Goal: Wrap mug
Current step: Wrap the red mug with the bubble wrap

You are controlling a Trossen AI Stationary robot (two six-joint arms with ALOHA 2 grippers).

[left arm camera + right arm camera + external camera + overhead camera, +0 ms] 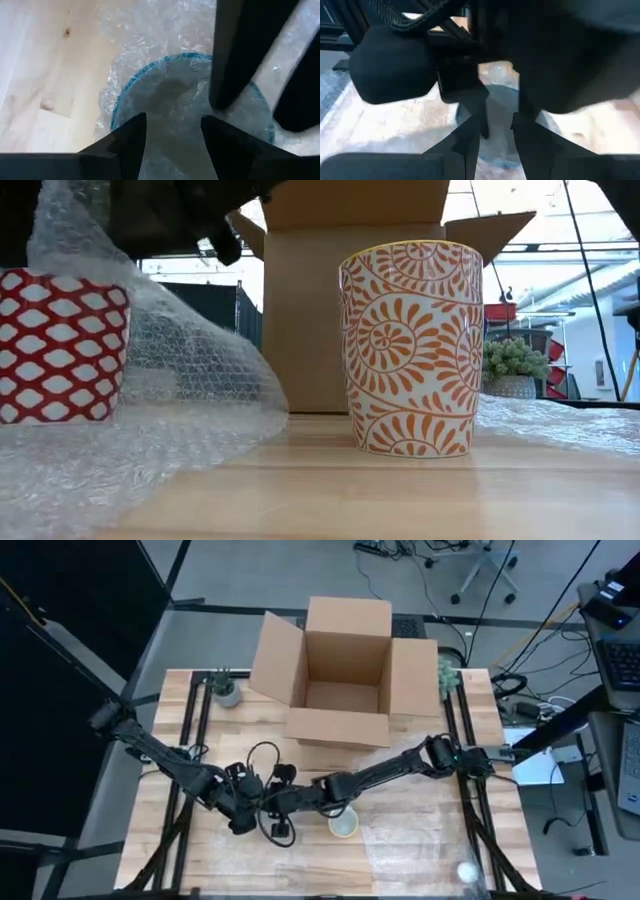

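My left gripper hangs open right over the blue-rimmed mug under bubble wrap, my right gripper meets it there, fingers parted, orange mug just beside them.

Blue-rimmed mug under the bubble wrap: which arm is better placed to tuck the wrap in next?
Left, probably. The left gripper hangs directly over the blue-rimmed mug, jaws open above the bubble wrap covering its mouth. The right gripper only reaches in from the side.
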